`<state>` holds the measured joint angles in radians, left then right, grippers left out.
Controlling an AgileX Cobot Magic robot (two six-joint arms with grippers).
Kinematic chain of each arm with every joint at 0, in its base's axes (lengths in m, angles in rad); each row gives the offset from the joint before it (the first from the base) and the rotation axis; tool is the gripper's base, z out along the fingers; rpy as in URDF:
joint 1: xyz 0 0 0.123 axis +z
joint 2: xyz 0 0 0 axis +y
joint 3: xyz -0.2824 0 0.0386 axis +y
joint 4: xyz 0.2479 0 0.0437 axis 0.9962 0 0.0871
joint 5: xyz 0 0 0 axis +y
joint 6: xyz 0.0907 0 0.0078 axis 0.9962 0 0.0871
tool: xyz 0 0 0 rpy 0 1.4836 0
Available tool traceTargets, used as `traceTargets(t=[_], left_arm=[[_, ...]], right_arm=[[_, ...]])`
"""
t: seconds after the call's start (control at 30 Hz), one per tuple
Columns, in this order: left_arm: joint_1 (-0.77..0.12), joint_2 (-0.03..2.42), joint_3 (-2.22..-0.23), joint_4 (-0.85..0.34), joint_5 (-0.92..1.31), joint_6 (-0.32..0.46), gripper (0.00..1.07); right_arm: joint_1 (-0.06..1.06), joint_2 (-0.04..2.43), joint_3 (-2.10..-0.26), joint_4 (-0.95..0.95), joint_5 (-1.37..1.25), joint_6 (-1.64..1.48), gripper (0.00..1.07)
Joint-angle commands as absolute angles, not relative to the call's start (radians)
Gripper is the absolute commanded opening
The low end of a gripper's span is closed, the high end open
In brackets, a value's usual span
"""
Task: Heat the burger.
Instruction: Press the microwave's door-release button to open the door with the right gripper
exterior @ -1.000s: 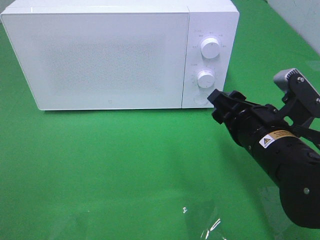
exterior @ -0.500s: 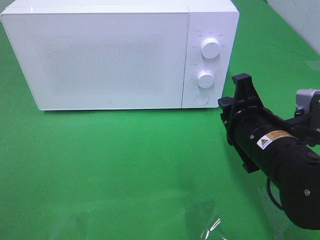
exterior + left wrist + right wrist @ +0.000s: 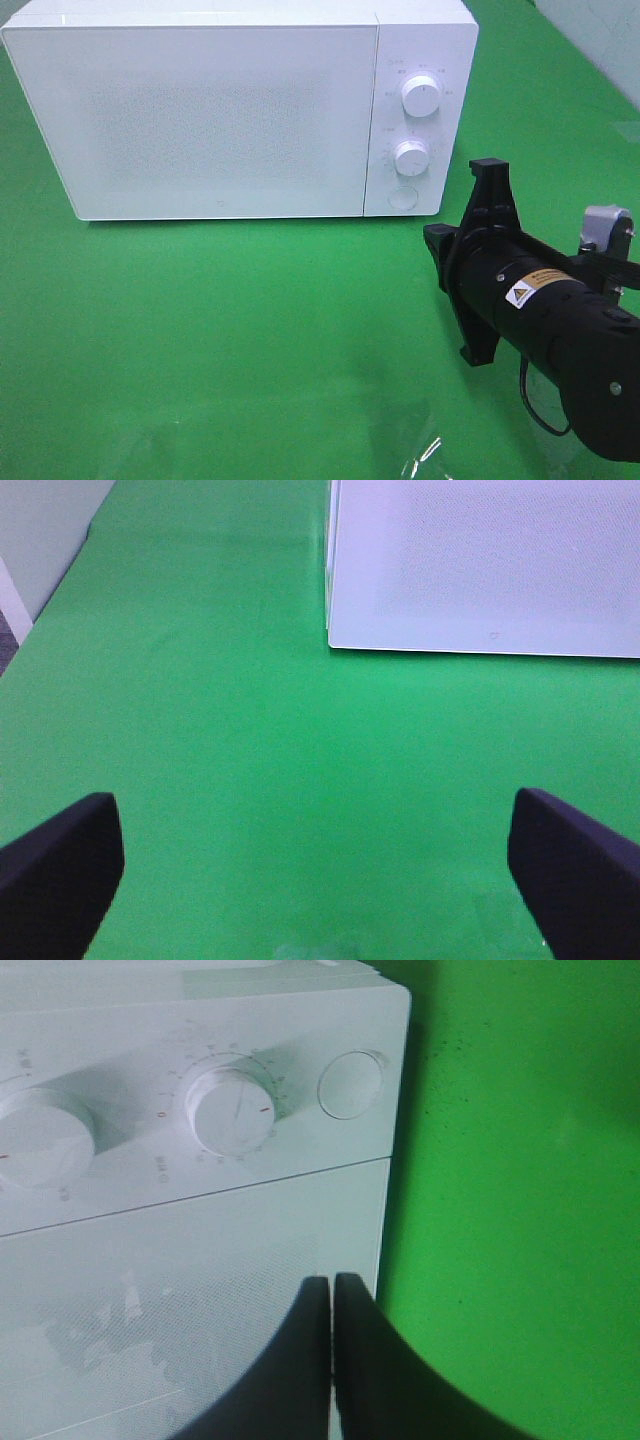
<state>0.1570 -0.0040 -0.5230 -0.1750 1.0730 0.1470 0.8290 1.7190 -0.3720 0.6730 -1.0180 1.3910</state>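
White microwave (image 3: 200, 110), door shut, is the only appliance on the green cloth (image 3: 250, 330). The burger shows in no view, and I can't tell whether it's inside, since the speckled door hides the interior.

Control panel is on the microwave's right side: upper knob (image 3: 421, 96), lower knob (image 3: 411, 157), and a round button (image 3: 402, 198) under them. The right wrist view shows the same panel close up, with the lower knob (image 3: 232, 1110) beside the button (image 3: 351, 1084) and a dark tick at the knob's edge.

Right gripper (image 3: 434, 238) hangs in front of the microwave's lower right corner, just below and right of the button, near it but apart. Its cross bar stands roughly upright. Fingers are pressed together with nothing between them; the wrist view shows the two black tips (image 3: 331, 1285) meeting in a thin seam, aimed at the microwave front (image 3: 150, 1260).

Left gripper (image 3: 320, 880) is spread wide and holds nothing. Its two black pads (image 3: 60, 870) sit at opposite edges of the wrist view, over bare cloth in front of the microwave's left front corner (image 3: 335, 640), well apart from it. It doesn't show in the high view.

A glint of clear film (image 3: 420, 455) lies on the cloth, well in front of the microwave's right end.
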Motion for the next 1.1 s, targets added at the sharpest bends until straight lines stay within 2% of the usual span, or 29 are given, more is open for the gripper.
traceTargets(t=[0.03,0.9,1.1], left_arm=[[0.150,-0.009,-0.519,-0.181,1.074,0.142,0.97],[0.150,-0.009,-0.519,-0.181,1.074,0.142,0.97],[0.150,-0.009,-0.519,-0.181,1.074,0.142,0.97]], right_arm=[[0.831,1.721,-0.381,0.660,-0.992,1.413,0.00],[0.803,1.902,-0.521,0.662,-0.981,1.488,0.00],[0.747,1.936,-0.571,0.616,-0.957,1.485,0.00]])
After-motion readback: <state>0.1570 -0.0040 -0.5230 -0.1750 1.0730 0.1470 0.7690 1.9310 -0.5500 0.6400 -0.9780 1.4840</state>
